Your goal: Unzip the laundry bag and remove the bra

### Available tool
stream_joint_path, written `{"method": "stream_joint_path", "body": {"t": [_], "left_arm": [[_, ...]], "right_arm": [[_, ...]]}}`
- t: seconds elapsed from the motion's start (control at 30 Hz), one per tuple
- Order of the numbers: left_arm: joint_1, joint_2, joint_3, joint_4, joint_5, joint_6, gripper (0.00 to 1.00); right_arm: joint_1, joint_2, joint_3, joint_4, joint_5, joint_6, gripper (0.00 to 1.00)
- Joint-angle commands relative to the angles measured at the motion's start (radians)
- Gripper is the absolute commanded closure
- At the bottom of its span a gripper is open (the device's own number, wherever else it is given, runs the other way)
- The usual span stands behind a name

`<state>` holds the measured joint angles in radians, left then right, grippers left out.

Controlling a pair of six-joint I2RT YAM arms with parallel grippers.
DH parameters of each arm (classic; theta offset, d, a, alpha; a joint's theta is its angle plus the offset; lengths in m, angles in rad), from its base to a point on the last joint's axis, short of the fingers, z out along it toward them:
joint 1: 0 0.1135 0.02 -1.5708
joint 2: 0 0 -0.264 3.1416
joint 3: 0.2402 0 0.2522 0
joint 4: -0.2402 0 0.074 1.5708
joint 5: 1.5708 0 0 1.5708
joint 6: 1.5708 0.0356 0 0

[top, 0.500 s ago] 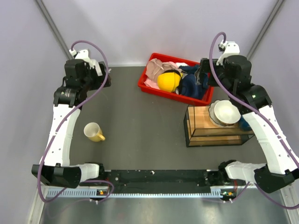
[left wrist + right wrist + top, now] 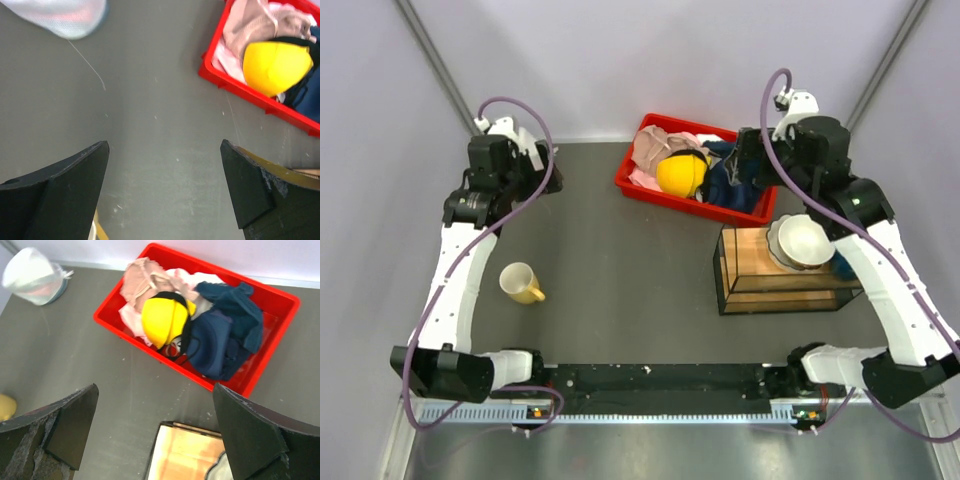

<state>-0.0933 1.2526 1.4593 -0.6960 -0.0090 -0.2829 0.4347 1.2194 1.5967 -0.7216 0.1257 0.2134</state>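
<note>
Two arms rise from the near edge of the table (image 2: 620,300) in the top external view. The left arm (image 2: 450,270) bends toward the far left corner and the right arm (image 2: 895,290) toward a red bin (image 2: 650,195) at the far side. The bin holds a beige-pink cloth (image 2: 655,145), a yellow domed cup (image 2: 682,173) with black trim and a navy cloth (image 2: 732,180). A yellow mug (image 2: 520,282) stands near the left arm. A wooden-floored rack (image 2: 750,258) carrying a white bowl (image 2: 803,242) stands just in front of the bin. The laundry bag cannot be made out in this view.

Left wrist view: the left tool (image 2: 162,185) is released, fingers spread wide above bare table, nothing between them. The laundry bag (image 2: 65,17) lies on the table at the upper left edge, blurred. The bra (image 2: 72,15) shows only as a reddish patch through the mesh. The zip cannot be made out.

Right wrist view: the right tool (image 2: 155,430) is likewise released and empty, above the table just in front of the bin. The laundry bag lies well apart at the far left, near the wall.
</note>
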Motion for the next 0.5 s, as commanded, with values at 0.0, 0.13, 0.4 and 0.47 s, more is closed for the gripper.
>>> {"method": "stream_joint_path", "body": {"t": [0.0,0.13,0.4,0.47], "left_arm": [[-0.005,0.039,-0.109,0.020,0.127,-0.111,0.01],[-0.036,0.039,-0.184,0.052,0.124,-0.133,0.01],[0.006,0.095,-0.133,0.041,-0.051,-0.188,0.01],[0.033,0.129,-0.085,-0.003,-0.058,-0.213,0.01]], "right_arm": [[0.060,0.078,0.022,0.057,-0.162,0.000,0.01],[0.182,0.173,0.098,0.028,-0.169,-0.032,0.01],[0.329,0.359,0.227,-0.059,-0.011,-0.056,0.01],[0.329,0.387,0.259,-0.071,0.032,-0.020,0.01]]}}
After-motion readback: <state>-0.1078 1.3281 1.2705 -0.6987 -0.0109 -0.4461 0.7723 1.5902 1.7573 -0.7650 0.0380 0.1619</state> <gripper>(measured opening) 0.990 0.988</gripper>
